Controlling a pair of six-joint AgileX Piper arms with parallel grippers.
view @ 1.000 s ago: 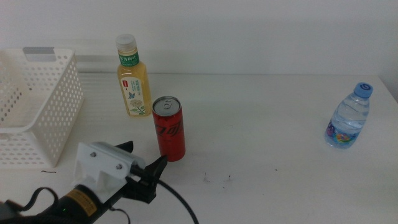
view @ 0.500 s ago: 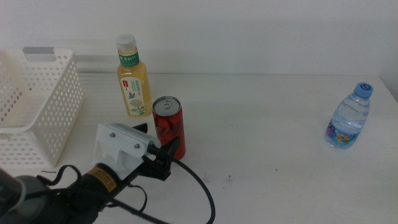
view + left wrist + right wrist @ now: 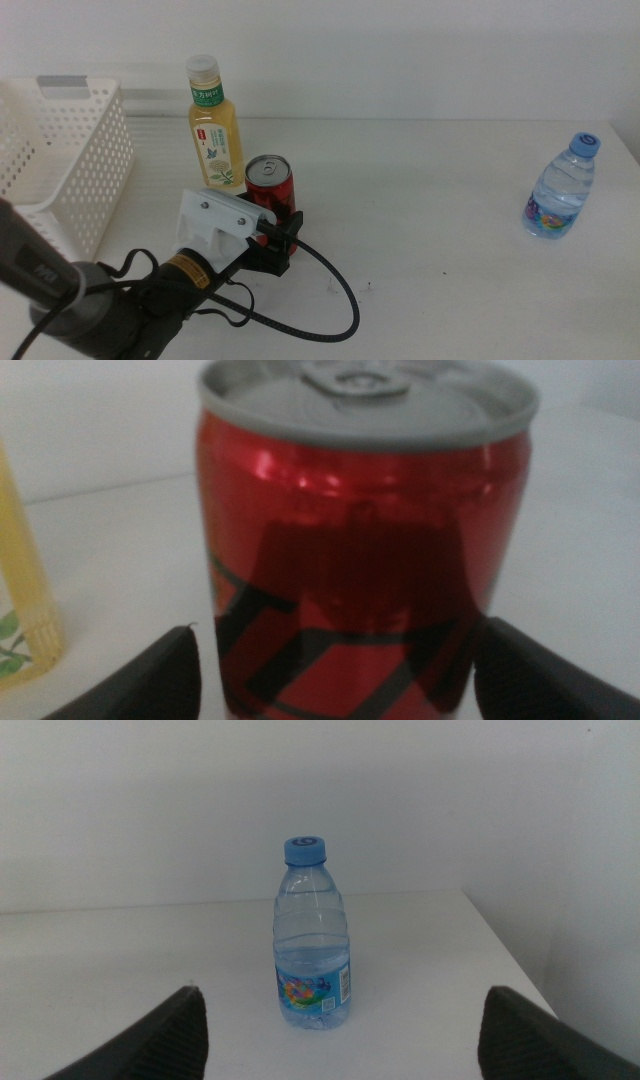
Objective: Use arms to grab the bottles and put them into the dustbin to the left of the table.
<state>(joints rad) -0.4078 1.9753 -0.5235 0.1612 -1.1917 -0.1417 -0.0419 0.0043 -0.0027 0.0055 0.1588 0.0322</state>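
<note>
While the white perforated plastic dustbin (image 3: 62,165) shows nothing inside, left gripper (image 3: 283,238) straddles the slim red can (image 3: 270,192), jaws open; yellow tea bottle (image 3: 214,130), clear blue-capped water bottle (image 3: 560,187) untouched.

Left arm (image 3: 120,300) reaches in from my near-left, its white wrist link angled up toward table centre. Left gripper (image 3: 283,237) hovers low over the table surface, jaws spread wide; in its wrist view both dark tips stand well apart. Right gripper (image 3: 340,1030) is out of the middle view; its wrist view shows jaws parted wide, level, held off the table's right end.
</note>
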